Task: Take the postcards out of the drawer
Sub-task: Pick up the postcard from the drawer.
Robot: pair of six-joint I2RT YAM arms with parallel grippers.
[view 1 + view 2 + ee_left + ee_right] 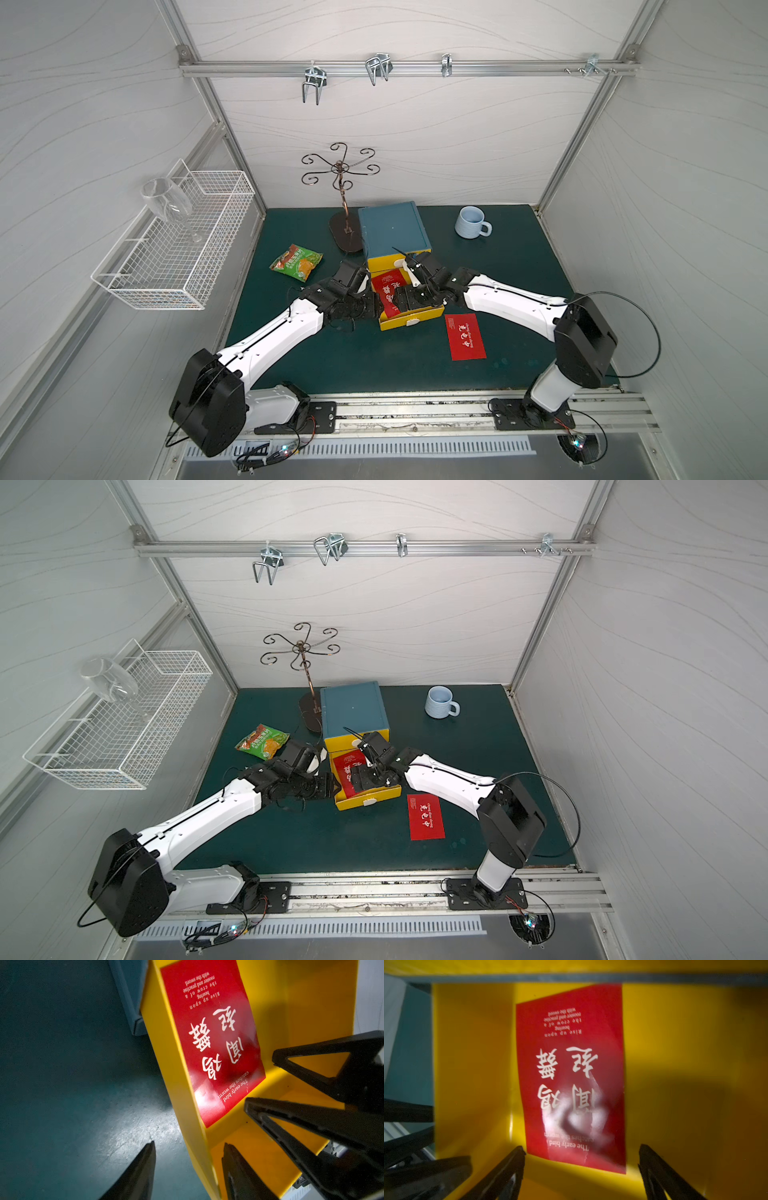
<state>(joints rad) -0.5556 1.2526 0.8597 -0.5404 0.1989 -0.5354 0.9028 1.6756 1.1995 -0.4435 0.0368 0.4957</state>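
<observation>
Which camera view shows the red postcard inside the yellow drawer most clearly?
The left wrist view: there the red postcard is sharp, close, and its print readable. The right wrist view shows it nearly whole, but blurred with glare. In both top views it is small and partly hidden.

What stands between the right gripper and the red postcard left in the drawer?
Nothing visible. The right gripper is open inside the drawer, at the near edge of the red postcard, with only bare yellow floor around. The left gripper straddles the drawer's side wall, clear of that path.
</observation>
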